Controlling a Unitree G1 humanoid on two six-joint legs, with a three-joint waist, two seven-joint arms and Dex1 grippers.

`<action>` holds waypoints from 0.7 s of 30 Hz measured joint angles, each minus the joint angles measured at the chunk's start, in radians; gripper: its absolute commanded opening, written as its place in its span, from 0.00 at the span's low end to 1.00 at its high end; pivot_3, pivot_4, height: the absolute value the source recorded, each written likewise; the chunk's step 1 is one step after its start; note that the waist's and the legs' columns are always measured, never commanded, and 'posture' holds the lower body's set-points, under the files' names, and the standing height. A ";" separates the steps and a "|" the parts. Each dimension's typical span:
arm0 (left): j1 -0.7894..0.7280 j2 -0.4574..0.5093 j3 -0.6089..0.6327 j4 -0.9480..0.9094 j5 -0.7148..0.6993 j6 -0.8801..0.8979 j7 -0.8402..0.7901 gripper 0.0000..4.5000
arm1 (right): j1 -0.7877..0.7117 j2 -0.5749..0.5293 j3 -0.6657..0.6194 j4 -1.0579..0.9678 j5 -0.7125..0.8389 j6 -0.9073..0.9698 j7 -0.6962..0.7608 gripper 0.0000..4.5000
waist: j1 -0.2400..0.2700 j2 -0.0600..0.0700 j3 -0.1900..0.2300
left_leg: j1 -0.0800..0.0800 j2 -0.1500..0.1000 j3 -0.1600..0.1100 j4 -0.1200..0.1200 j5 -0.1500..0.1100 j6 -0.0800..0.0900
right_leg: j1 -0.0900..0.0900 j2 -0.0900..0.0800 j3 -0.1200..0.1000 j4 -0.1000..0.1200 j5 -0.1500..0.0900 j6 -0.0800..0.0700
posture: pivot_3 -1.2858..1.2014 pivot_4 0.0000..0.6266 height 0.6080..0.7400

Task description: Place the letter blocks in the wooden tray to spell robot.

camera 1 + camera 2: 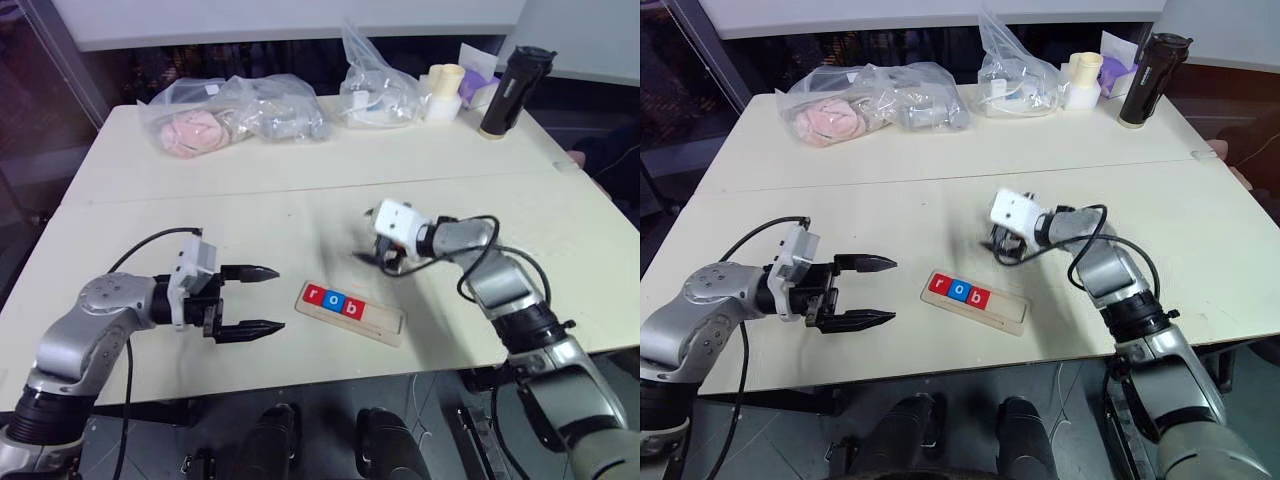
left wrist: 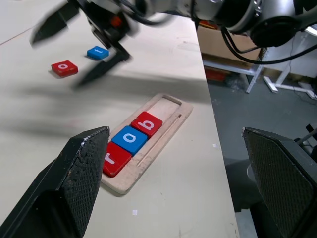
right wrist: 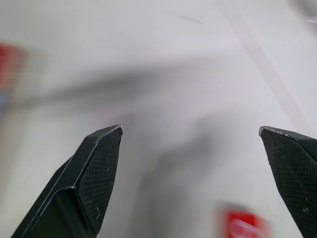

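From the head camera, the wooden tray [image 1: 350,312] lies near the front edge of the table [image 1: 300,180], slightly slanted. Three letter blocks [image 1: 333,301] sit in its slot, touching each other: red "r", blue "o", red "b". The rest of the slot is bare wood. The left gripper [image 1: 250,300] hovers just beside the tray's "r" end, fingers spread wide and holding nothing. The right gripper [image 1: 378,256] is beyond the tray.

In the left wrist view, a loose red block [image 2: 64,68] with "o" and a loose blue block [image 2: 97,51] lie flat on the table past the tray, near the right gripper's spread fingers.

In the right wrist view, the fingers [image 3: 96,168] stand wide apart above the table, empty.
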 measured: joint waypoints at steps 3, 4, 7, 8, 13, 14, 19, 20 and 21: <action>0.000 -0.005 -0.001 0.001 0.008 -0.001 0.000 1.00 | -0.003 0.077 -0.058 0.003 -0.013 0.188 -0.128 0.99 | -0.001 0.000 0.000 | 0.000 0.000 0.000 -0.001 0.000 0.000 | -0.001 0.000 0.000 0.001 0.000 0.000 | 0.52 0.24 0.88; -0.002 -0.008 -0.003 0.001 0.008 -0.002 0.000 1.00 | 0.000 0.116 -0.080 -0.010 -0.011 0.276 -0.174 0.99 | -0.002 0.000 0.000 | 0.000 0.000 0.000 -0.001 0.000 0.000 | -0.001 0.000 0.001 0.001 0.000 0.000 | 0.52 0.24 0.88; -0.001 -0.012 -0.006 0.001 0.010 -0.003 0.000 1.00 | 0.009 0.203 -0.133 -0.059 -0.001 0.479 -0.264 0.99 | -0.005 0.000 0.000 | 0.000 0.000 0.000 -0.001 0.000 0.000 | -0.002 0.000 0.001 0.002 0.000 0.000 | 0.52 0.24 0.88; -0.001 -0.012 -0.007 0.001 0.010 -0.004 -0.001 1.00 | 0.012 0.236 -0.158 -0.086 0.004 0.557 -0.301 0.99 | -0.005 0.000 0.000 | 0.000 0.000 0.000 -0.001 0.000 0.000 | -0.002 0.000 0.001 0.002 0.000 0.000 | 0.52 0.24 0.88; -0.003 -0.013 -0.021 0.004 0.011 -0.005 -0.003 1.00 | 0.014 0.356 -0.249 -0.154 0.008 0.761 -0.472 0.99 | -0.006 0.001 0.000 | 0.000 0.000 0.000 -0.001 0.000 0.000 | -0.002 0.001 0.001 0.002 0.000 0.000 | 0.52 0.24 0.88; -0.003 -0.013 -0.022 0.005 0.011 -0.005 -0.003 1.00 | 0.014 0.374 -0.266 -0.157 0.008 0.790 -0.503 0.99 | -0.005 0.001 0.000 | 0.000 0.000 0.000 -0.001 0.000 0.000 | -0.002 0.001 0.001 0.002 0.000 0.000 | 0.52 0.24 0.88; -0.003 -0.014 -0.023 0.008 0.013 -0.006 -0.003 1.00 | -0.010 0.447 -0.342 -0.163 0.020 0.864 -0.605 0.99 | -0.009 0.001 0.000 | 0.000 0.000 0.000 -0.001 0.000 0.000 | -0.002 0.001 0.001 0.002 0.000 0.000 | 0.52 0.24 0.88; -0.003 -0.015 -0.024 0.009 0.015 -0.006 -0.003 1.00 | -0.017 0.471 -0.361 -0.163 0.020 0.877 -0.631 0.99 | -0.012 0.001 0.000 | 0.000 0.000 0.000 -0.001 0.000 0.000 | -0.002 0.001 0.001 0.002 0.000 0.000 | 0.52 0.24 0.88; -0.004 -0.016 -0.024 0.010 0.017 -0.006 -0.003 1.00 | -0.027 0.491 -0.378 -0.158 0.021 0.883 -0.657 0.99 | -0.017 0.001 0.000 | 0.000 0.000 0.000 -0.001 0.000 0.000 | -0.002 0.001 0.001 0.002 0.000 0.000 | 0.52 0.24 0.88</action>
